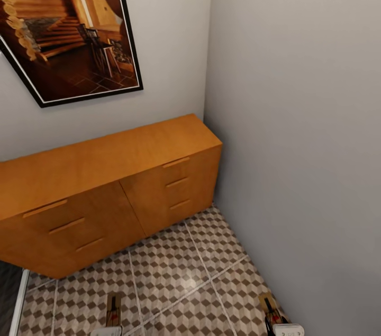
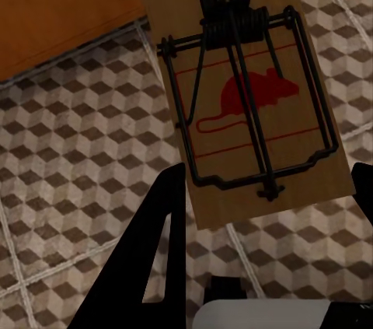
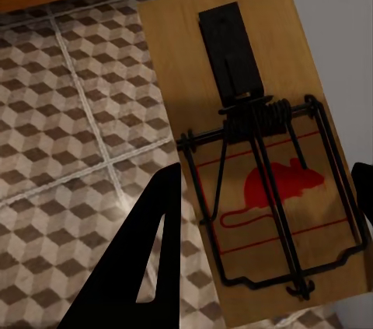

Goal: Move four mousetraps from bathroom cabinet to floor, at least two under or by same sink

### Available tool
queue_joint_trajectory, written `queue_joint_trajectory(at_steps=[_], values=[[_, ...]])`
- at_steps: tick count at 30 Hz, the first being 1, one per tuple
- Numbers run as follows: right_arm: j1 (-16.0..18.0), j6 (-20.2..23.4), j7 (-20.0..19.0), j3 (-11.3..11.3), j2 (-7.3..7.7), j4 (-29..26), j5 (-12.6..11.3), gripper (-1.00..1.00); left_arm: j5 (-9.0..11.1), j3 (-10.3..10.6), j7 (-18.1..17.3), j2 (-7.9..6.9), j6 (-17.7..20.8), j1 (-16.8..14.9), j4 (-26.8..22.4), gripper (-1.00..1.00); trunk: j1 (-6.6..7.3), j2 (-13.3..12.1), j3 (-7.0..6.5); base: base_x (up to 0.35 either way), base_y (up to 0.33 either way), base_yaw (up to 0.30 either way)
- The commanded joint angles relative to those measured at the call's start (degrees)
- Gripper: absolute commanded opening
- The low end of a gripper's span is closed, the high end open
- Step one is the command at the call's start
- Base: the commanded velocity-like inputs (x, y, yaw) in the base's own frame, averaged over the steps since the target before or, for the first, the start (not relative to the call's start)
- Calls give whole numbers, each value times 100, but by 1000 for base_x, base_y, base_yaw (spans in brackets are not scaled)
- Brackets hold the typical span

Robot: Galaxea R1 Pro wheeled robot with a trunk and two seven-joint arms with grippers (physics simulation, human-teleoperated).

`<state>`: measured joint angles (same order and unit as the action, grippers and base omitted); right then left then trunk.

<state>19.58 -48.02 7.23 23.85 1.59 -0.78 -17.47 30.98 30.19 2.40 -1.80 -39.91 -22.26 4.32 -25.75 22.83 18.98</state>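
Carrying one mousetrap in each gripper puts two loads at risk together: the boards are thin and flat, so I judge that a jolt or a loosened pinch could drop one onto the bathroom floor (image 1: 174, 267) away from the sink, and contact with the black wire bar could shift the board between my fingers. My left gripper (image 2: 268, 212) is closed narrowly on the near end of the left mousetrap (image 2: 241, 88), which extends forward from the fingers. My right gripper (image 3: 268, 212) holds the right mousetrap (image 3: 256, 134) likewise. The cabinet (image 1: 100, 188) stands ahead of both grippers, drawers closed.
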Motion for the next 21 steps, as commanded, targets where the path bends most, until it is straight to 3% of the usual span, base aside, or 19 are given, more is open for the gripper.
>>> queue_joint_trajectory(at_steps=[1,21], values=[[2,-6,42,50,0,-2,-20,-100,-3,48,33,4,-20,-6,16,-100,-3,9,0,0,0,0],[2,3,42,50,-1,-1,-20,-100,-4,49,33,67,1,-6,23,-100,-3,9,-180,0,0,0]])
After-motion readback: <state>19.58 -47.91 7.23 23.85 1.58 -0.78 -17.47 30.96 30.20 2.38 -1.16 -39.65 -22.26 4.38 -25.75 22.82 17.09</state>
